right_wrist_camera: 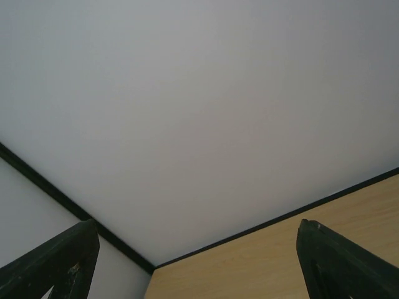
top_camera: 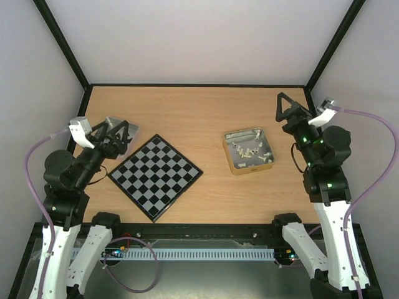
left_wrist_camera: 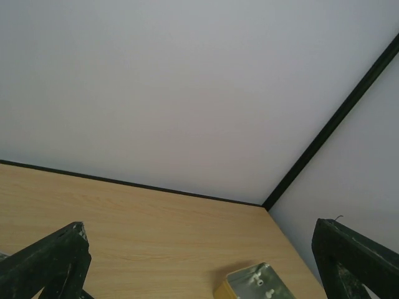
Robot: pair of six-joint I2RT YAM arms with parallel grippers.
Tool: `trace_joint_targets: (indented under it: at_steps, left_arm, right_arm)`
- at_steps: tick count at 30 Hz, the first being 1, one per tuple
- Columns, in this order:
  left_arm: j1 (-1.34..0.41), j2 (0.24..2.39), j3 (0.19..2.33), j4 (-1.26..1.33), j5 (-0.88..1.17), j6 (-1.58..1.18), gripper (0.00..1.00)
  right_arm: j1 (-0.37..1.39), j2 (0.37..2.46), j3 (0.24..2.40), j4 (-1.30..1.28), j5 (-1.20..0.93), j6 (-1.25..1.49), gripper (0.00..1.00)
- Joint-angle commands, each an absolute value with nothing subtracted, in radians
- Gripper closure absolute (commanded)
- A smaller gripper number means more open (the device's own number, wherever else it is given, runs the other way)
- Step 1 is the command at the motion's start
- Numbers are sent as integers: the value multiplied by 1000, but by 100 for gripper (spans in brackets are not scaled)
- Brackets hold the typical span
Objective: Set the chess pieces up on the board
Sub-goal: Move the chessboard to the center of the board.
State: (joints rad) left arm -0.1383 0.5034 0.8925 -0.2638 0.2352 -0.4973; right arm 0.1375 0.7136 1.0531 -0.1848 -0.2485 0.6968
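The board (top_camera: 156, 176), black and light grey checks, lies turned like a diamond on the wooden table, left of centre, with no pieces on it. The chess pieces (top_camera: 250, 151), tiny and white, lie loose in a shallow metal tray (top_camera: 232, 154) right of centre. That tray (left_wrist_camera: 240, 281) and a few pieces (left_wrist_camera: 260, 281) show at the bottom of the left wrist view. My left gripper (top_camera: 118, 129) hangs open and empty above the table by the board's far left corner; its jaws (left_wrist_camera: 199, 227) stand wide apart. My right gripper (top_camera: 292, 107) is open and empty, raised behind and right of the tray (right_wrist_camera: 198, 224).
A second grey metal tray (top_camera: 107, 122) sits at the far left, mostly hidden behind my left gripper. Black frame posts and pale walls close in the table on three sides. A cable duct (top_camera: 206, 254) runs along the near edge between the arm bases.
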Motion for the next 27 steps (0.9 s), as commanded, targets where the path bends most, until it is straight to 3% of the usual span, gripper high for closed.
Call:
trace_joint_targets:
  at_steps: [1, 8, 19, 27]
  left_arm:
    - [-122, 490, 879, -267, 318, -557, 1]
    - [-114, 496, 792, -366, 280, -646, 0]
    - [-111, 590, 699, -722, 171, -797, 0]
    - [-110, 719, 643, -868, 153, -864, 1]
  right_arm:
    - [110, 733, 1019, -117, -441, 798, 13]
    - [96, 789, 934, 8, -612, 863, 12]
    - [103, 990, 850, 150, -712, 825, 16]
    - [191, 1076, 845, 130, -609, 743, 16]
